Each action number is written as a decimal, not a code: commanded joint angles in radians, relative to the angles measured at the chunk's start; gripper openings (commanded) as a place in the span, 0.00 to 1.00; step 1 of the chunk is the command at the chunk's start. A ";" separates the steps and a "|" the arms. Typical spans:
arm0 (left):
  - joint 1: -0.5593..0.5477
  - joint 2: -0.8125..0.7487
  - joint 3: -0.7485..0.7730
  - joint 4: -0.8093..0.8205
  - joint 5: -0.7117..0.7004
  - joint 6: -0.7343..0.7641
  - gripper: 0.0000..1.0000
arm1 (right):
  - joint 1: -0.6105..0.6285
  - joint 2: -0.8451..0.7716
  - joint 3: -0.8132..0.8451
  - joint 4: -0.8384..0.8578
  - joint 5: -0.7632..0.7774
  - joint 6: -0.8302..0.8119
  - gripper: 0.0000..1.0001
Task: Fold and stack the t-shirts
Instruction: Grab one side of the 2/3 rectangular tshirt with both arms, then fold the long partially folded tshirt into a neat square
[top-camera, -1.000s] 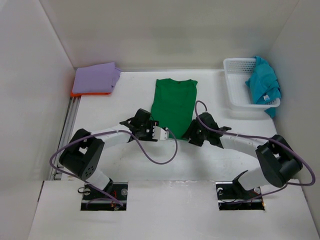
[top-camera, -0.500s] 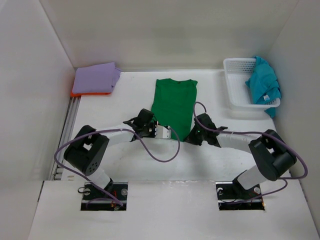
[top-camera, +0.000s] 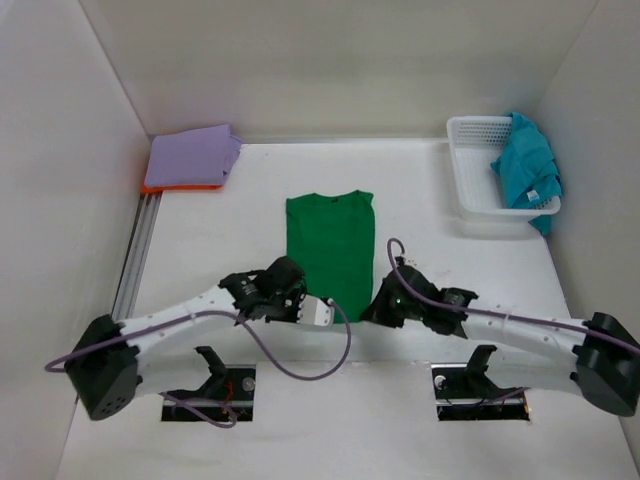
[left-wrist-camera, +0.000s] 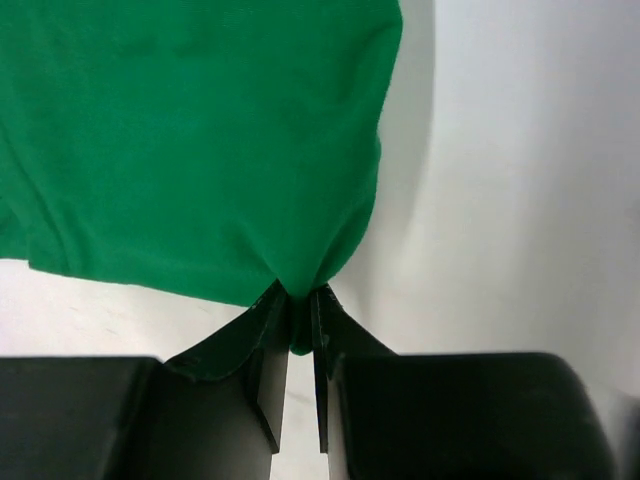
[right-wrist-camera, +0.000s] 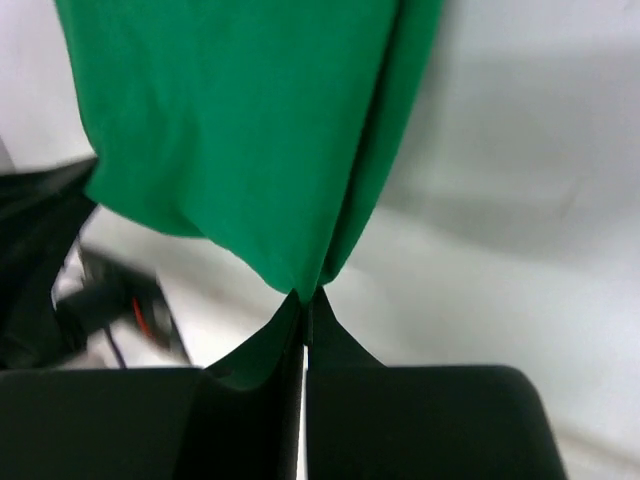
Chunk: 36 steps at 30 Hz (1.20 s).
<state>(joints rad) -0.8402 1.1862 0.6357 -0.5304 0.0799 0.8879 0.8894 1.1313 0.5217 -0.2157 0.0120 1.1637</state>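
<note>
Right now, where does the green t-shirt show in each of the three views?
Top external: the green t-shirt lies flat mid-table, between the two arms.
Left wrist: the shirt fills the upper left; the fingers pinch its bottom corner.
Right wrist: the shirt spreads across the top, corner pinched too.
Shared landmark: bare white table to its right in all three.
</note>
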 joint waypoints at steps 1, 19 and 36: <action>-0.081 -0.146 0.042 -0.365 0.052 -0.170 0.05 | 0.166 -0.123 0.003 -0.183 0.052 0.138 0.00; 0.420 0.177 0.646 -0.611 0.451 -0.267 0.12 | -0.078 -0.137 0.333 -0.393 0.007 -0.122 0.00; 0.467 0.723 0.984 -0.427 0.290 -0.333 0.14 | -0.451 0.332 0.457 -0.154 -0.207 -0.374 0.00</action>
<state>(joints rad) -0.3954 1.9026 1.5631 -0.9882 0.4278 0.5571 0.4644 1.4143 0.9207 -0.4332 -0.1665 0.8547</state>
